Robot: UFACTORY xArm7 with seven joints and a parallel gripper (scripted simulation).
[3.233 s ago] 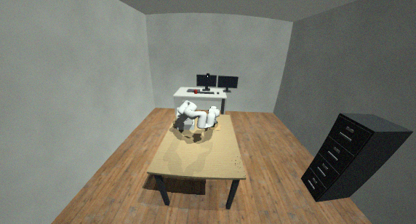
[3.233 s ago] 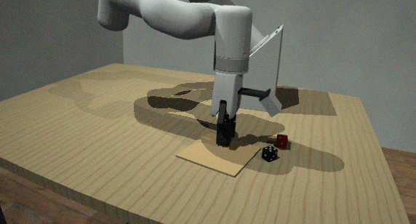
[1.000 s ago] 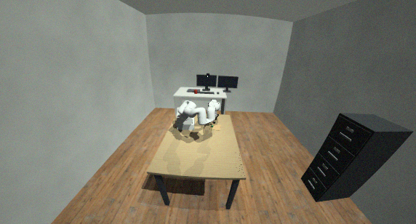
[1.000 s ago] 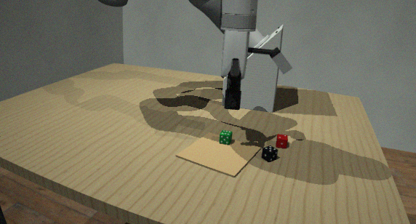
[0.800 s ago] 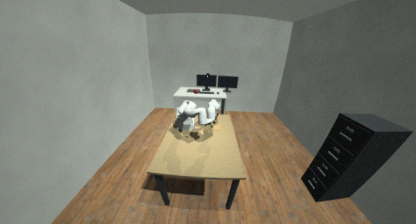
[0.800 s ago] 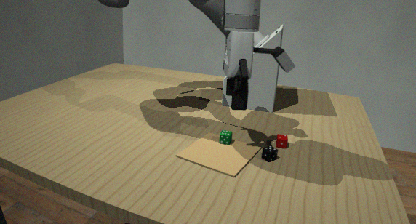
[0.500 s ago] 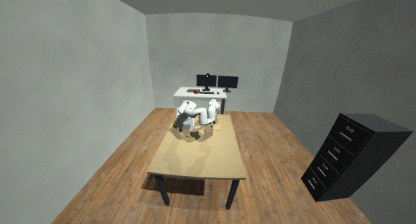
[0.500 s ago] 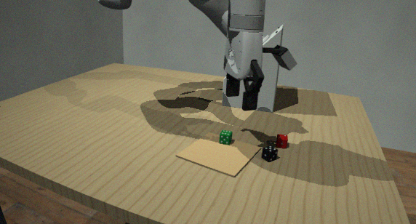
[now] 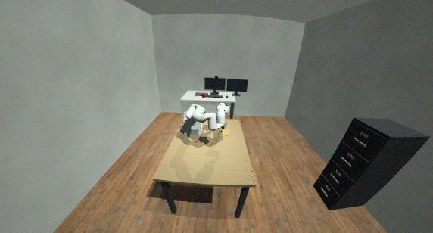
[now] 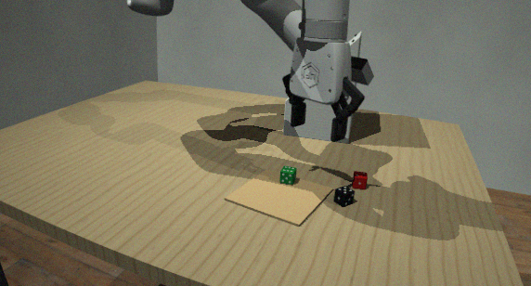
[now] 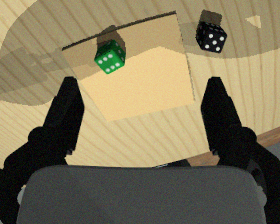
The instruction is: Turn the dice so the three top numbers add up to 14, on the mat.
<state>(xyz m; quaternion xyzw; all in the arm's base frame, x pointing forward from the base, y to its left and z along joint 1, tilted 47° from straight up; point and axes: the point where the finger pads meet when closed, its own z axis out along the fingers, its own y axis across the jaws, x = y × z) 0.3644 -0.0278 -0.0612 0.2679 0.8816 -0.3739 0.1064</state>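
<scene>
The green die (image 10: pixel 288 175) (image 11: pixel 110 57) stands at the mat's back edge in the exterior view; the wrist view shows six pips on one face. The thin tan mat (image 10: pixel 278 202) (image 11: pixel 151 95) lies flat. The black die (image 10: pixel 343 196) (image 11: pixel 211 37) is on the table just off the mat's right side, with five pips on one face in the wrist view. The red die (image 10: pixel 360 180) is on the table behind it, outside the wrist view. I cannot tell the top numbers surely. My gripper (image 10: pixel 318 129) (image 11: pixel 142 91) is open and empty, well above the table behind the dice.
The wooden table (image 9: pixel 204 167) (image 10: pixel 139 191) carries the arm's base (image 10: pixel 313 123) behind the gripper. The arm's shadows fall across the table and part of the mat. A white desk (image 9: pixel 189 97) with monitors stands behind, and a black cabinet (image 9: pixel 394 152) stands at the right.
</scene>
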